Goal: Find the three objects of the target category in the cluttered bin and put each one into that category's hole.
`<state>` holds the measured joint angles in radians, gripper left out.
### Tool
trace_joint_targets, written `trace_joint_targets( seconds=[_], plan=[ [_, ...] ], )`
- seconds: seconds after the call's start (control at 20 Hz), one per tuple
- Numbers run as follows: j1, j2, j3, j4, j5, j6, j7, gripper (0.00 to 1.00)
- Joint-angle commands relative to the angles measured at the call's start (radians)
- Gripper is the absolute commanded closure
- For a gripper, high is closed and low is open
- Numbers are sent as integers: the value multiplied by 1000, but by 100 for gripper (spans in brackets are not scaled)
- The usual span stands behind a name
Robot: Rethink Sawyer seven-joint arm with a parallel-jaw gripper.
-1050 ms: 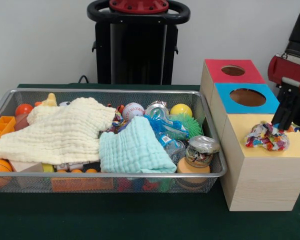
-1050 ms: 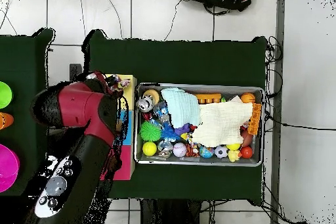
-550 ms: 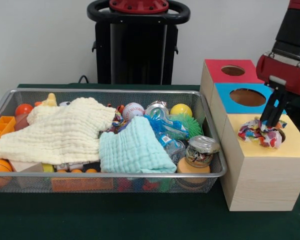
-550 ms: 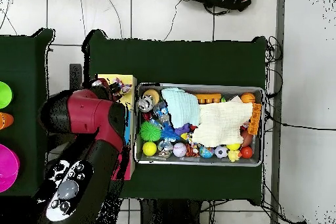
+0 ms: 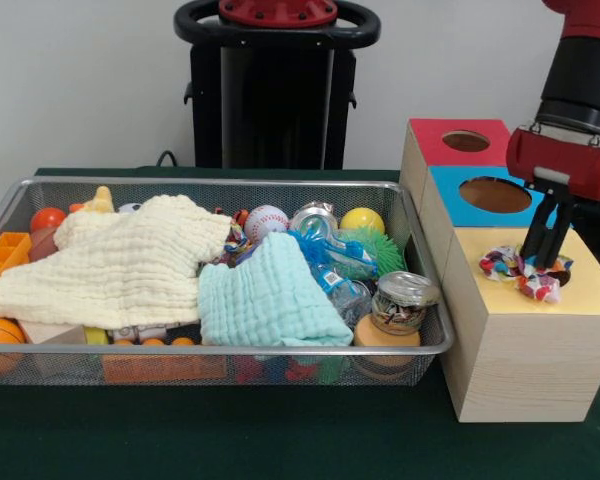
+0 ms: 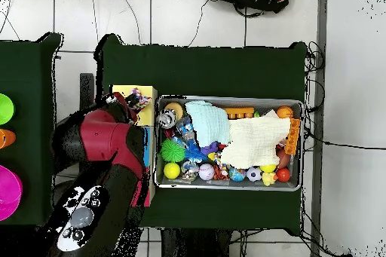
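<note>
Fingers (image 5: 542, 262) pressing on one patterned cloth (image 5: 520, 272) on yellow box (image 5: 590, 290); three boxes

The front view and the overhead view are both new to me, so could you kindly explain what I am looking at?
The red and black machine is a robot arm; its end effector is the pincer at its tip. One picture faces the table, the other looks straight down. On the green table stands a wire bin full of balls, toys and two cloths. Beside it are three wooden boxes with red, blue and yellow tops. The end effector is at a colourful fabric bundle over the yellow box's hole; whether it grips it is unclear.
</note>
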<state>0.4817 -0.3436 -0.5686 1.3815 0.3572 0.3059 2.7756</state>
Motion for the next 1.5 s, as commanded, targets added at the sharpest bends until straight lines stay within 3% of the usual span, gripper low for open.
trace_joint_targets(
  seconds=[0.05, 0.3, 0.55, 0.65, 0.9, 1.25, 1.5],
  plan=[
    [7, 87, 126, 108, -56, -8, 58, 100],
    [21, 123, 97, 72, -48, 24, 65, 100],
    [11, 137, 98, 81, -76, -23, 31, 100],
    [-12, 161, 116, 91, -104, -127, 15, 100],
    [-87, 169, 190, 107, -135, -205, -5, 100],
    [-195, 161, 277, 96, -174, -206, -27, 100],
    [-226, 193, 275, 60, -189, -209, -15, 100]
  ],
)
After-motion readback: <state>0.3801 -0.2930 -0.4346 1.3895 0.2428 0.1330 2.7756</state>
